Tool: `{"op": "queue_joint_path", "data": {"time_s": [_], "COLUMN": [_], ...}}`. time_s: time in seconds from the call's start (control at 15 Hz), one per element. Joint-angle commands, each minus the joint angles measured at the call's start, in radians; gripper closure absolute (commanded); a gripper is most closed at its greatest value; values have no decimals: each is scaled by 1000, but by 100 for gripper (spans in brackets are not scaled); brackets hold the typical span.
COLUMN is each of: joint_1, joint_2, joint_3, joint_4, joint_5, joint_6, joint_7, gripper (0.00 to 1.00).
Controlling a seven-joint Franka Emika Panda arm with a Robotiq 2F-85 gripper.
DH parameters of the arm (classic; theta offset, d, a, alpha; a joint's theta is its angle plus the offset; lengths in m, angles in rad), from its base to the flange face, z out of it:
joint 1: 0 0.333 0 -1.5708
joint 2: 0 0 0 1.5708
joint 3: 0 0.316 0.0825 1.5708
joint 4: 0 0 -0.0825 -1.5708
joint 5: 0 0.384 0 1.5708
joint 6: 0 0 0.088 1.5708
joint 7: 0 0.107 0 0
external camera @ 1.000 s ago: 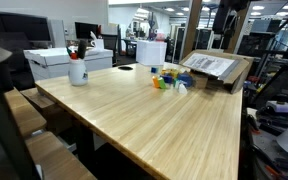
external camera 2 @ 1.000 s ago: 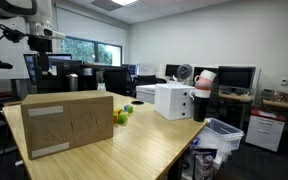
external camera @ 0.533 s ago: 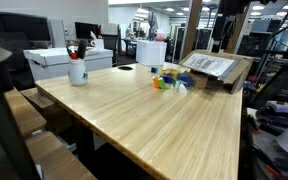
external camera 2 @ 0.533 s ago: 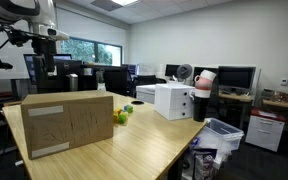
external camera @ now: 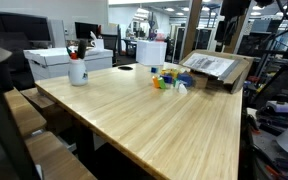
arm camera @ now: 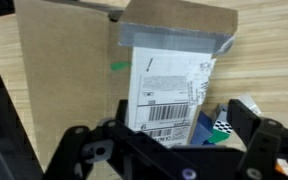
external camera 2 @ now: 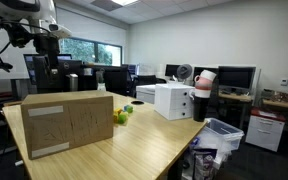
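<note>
Thing: a large brown cardboard box (external camera 2: 66, 122), rectangular, with plain sides.
Place: on the light wooden bench (external camera: 134, 125), towards one end and close to its edge.
Pose: lying on its side, with a long side facing the camera in an exterior view.
Side: two pale tape strips (external camera 2: 46, 113), one near the top edge and one near the bottom edge.
Top: a broad cardboard panel (arm camera: 69, 80) seen from above in the wrist view.
Label: a white shipping label (arm camera: 169, 95) with barcodes and black print, stuck on the top.
Mark: a small green mark on the cardboard beside the label.
Flaps: the edge above the label looks lifted; whether the box is sealed cannot be told.
</note>
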Motion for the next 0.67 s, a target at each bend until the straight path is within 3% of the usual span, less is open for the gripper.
{"op": "queue_joint_path", "data": {"time_s": [0.0, 0.2, 0.47, 0.53, 0.6], "joint_1": [-34, -45, -39, 21, 40], "joint_2": [-60, -80, -94, -110, -110], "joint_3": [6, 4, -5, 80, 99], "joint_4": [-28, -37, -62, -129, -146], "joint_5": [-99, -155, -141, -70, -33], "joint_6": [-39, -65, -112, -107, -108], "joint_7": [-9, -1, 8, 113, 142], "gripper": [0, 0, 0, 0, 0]}}
